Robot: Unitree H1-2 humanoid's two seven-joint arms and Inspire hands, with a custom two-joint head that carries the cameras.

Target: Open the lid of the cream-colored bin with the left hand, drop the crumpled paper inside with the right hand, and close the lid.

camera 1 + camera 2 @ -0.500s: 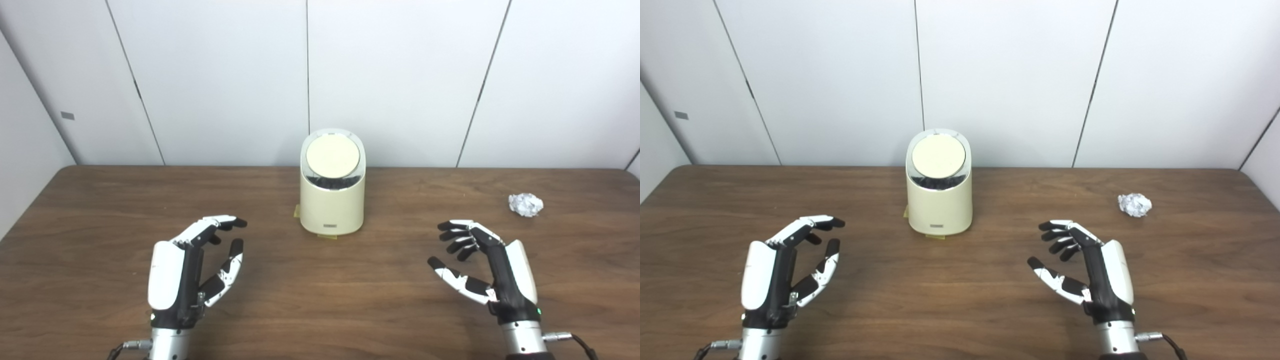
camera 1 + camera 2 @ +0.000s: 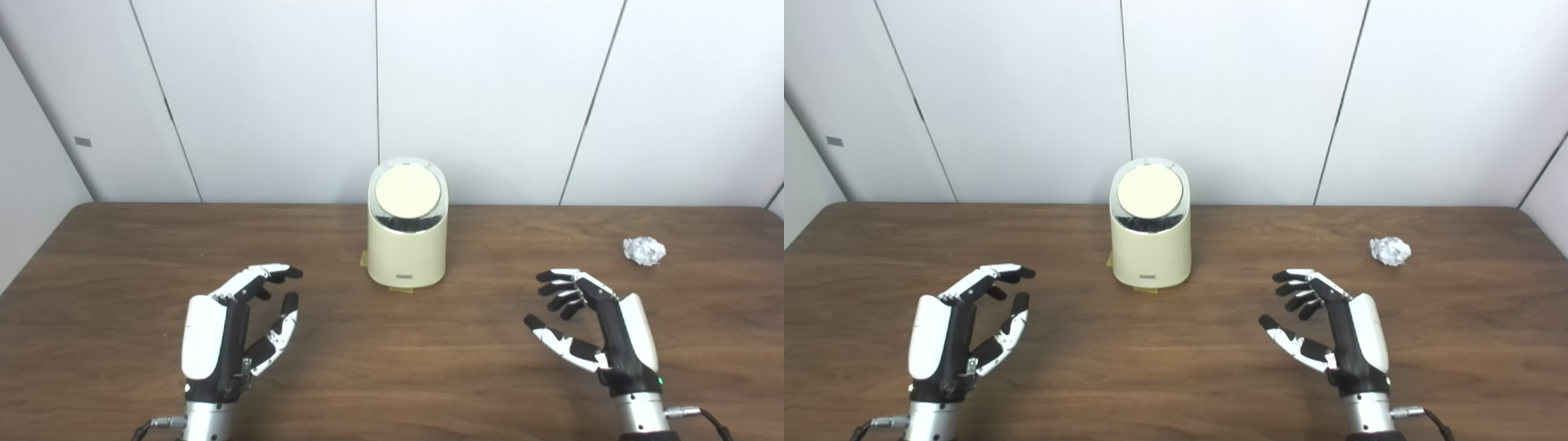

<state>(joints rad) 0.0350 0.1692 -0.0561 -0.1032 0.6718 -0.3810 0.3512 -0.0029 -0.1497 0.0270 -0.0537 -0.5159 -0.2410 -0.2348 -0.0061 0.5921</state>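
The cream-colored bin stands upright at the middle back of the brown table, its round lid down. The crumpled paper ball lies on the table at the far right. My left hand is open and empty, low at the front left, well short of the bin. My right hand is open and empty at the front right, nearer me than the paper and to its left.
A white panelled wall rises right behind the table's back edge. A small yellow tab shows at the bin's base on its left side.
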